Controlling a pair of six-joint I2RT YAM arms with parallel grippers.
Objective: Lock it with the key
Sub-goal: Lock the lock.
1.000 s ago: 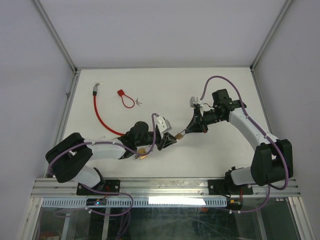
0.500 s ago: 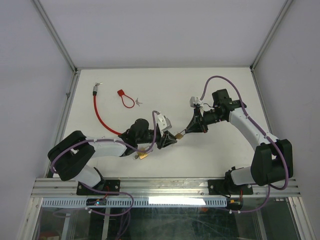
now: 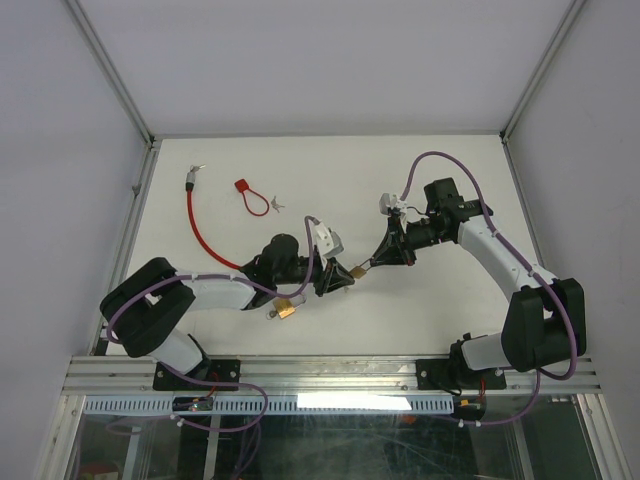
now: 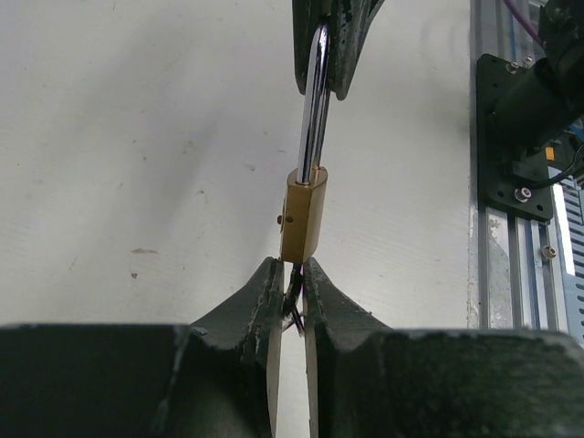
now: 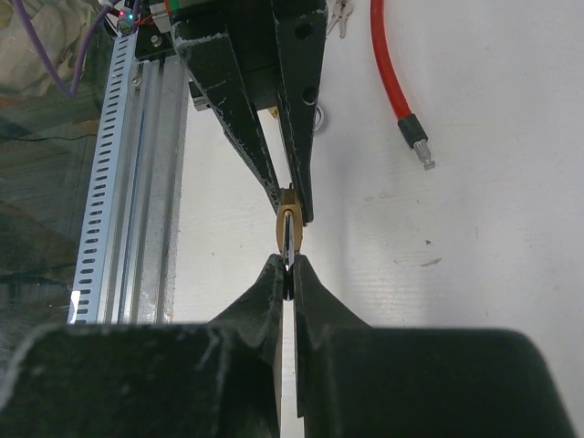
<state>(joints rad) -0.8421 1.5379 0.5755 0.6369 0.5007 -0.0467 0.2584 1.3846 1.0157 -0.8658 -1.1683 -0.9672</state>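
A: Comparing with a second back: the left arm (image 3: 215,290) has swung its forearm up-table and rolled the wrist. A brass piece (image 3: 287,308) on the table beside it now shows more. The left gripper (image 3: 346,273) has nudged right, with the jaws a touch narrower.

B: Right side?

A: The right arm (image 3: 495,250) hasn't moved. The padlock (image 4: 303,219) is in the same spot too.

B: Poses, left to right.

A: The left arm lies low across the table, elbow out near the left edge, gripper pointing right. Its fingers (image 4: 265,301) are nearly together, pinching a dark bit with purple thread at the padlock's underside. That's the key (image 4: 293,308), mostly hidden.

The padlock sits mid-table between the two grippers, brass body toward the left one and shackle (image 4: 315,109) toward the right. The right gripper (image 3: 368,264) is clamped tight on the shackle. The right arm reaches in from the right edge, elbow raised, gripper pointing left.

B: Any writing?

A: The red tag (image 3: 241,186) is back-left, near the red cable (image 3: 200,235). Any print on it is too small to read.
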